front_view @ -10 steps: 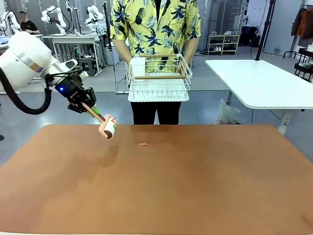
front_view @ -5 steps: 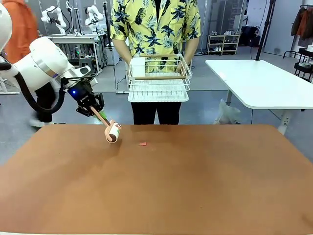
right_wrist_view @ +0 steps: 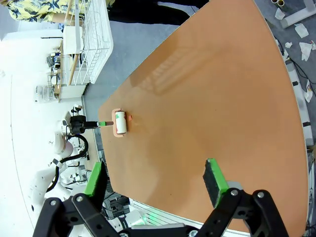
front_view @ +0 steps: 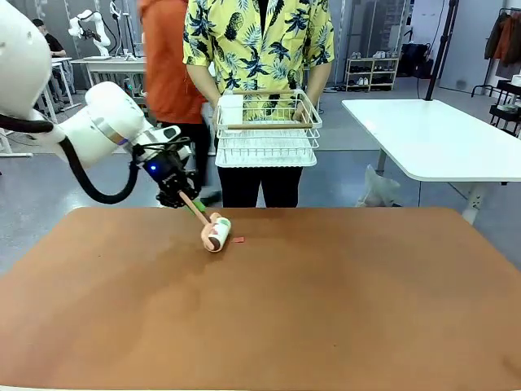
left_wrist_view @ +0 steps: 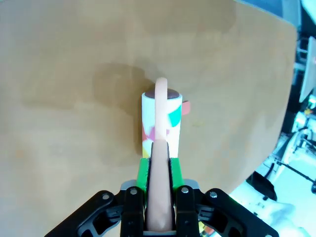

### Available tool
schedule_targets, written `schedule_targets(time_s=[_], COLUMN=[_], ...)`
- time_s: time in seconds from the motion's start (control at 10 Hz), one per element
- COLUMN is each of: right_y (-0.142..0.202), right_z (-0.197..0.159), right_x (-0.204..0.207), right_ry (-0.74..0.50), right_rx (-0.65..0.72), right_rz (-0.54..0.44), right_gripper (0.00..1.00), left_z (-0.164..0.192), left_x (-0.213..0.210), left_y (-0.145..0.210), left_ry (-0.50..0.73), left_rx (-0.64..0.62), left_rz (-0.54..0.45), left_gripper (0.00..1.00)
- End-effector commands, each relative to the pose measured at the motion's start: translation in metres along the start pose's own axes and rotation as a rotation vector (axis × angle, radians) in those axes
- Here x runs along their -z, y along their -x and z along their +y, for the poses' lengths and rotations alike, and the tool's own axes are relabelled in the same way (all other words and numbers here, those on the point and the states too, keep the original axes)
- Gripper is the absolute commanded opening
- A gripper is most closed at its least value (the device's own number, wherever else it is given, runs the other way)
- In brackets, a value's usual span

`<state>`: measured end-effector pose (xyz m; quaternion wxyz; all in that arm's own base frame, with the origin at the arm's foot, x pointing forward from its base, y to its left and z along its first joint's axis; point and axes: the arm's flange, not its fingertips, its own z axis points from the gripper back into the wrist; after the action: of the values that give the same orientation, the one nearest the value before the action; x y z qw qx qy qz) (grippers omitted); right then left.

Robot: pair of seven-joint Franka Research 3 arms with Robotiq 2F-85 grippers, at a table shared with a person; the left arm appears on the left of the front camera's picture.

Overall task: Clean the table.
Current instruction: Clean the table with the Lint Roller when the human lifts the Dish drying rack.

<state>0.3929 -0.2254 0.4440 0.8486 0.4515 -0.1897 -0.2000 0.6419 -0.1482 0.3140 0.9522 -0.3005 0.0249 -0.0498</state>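
The left end effector (front_view: 184, 196) is clenched on the pale pink handle of a lint roller (front_view: 216, 232). Its colour-patched white drum rests on the reddish-brown, wood-coloured worktop (front_view: 342, 309), just beside a small red scrap (front_view: 238, 239). The right end effector (right_wrist_view: 154, 181) hangs released above the worktop.

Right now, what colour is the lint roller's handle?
The handle is pale pink; left wrist view.

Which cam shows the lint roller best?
Left wrist view: the lint roller sits close and central, handle clamped in the left gripper. Front view shows it small, beside a red scrap. Right wrist view: tiny, far off.
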Motion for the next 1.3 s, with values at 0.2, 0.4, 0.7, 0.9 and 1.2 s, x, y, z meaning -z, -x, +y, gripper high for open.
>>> schedule_targets(time_s=[0.2,0.4,0.7,0.9,1.2], right_y=[0.001,0.001,0.001,0.001,0.001], right_z=[0.002,0.002,0.002,0.002,0.002], right_x=[-0.002,-0.002,-0.002,-0.002,-0.002], right_ry=[-0.015,-0.015,-0.015,-0.015,-0.015], right_rx=[-0.001,-0.001,-0.001,-0.001,-0.001], right_rz=[-0.003,-0.003,-0.003,-0.003,-0.003], right_gripper=[1.00,1.00,1.00,1.00,1.00], left_z=[-0.044,-0.077,-0.118,-0.140,-0.177], left_x=[0.064,0.074,0.053,0.032,-0.026], left_y=[-0.001,0.004,0.008,0.016,0.039], left_ry=[0.026,0.065,0.063,0.073,0.073], left_rx=[-0.049,-0.048,-0.133,-0.098,-0.024], left_rz=[0.028,-0.003,-0.092,-0.109,-0.131], left_gripper=[0.21,0.21,0.21,0.21,0.21])
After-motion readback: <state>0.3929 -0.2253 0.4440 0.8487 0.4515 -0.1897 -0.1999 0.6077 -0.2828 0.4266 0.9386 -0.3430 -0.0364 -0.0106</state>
